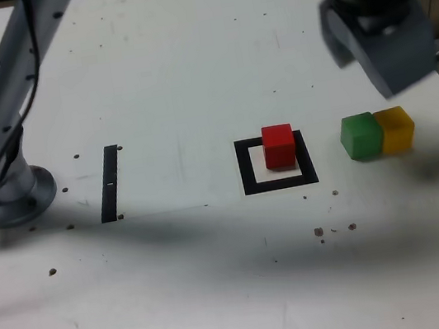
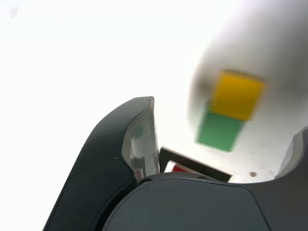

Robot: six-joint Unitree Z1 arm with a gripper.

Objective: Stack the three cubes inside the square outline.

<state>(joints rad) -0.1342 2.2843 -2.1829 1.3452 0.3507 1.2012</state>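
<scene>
Jaws [image 2: 224, 154] are wide open, holding nothing. Green matte cube [image 1: 362, 137] sits right of the outline, touching yellow; looks light and stiff, so I'd grip opposite free sides.

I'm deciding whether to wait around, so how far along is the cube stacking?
Only the start looks done: the red cube sits within the square outline, toward the exterior view's right side of it. Nothing is in hand; the gripper is open, with no cube between its jaws. The green cube and yellow cube are side by side outside the outline, so both are left to stack.
</scene>
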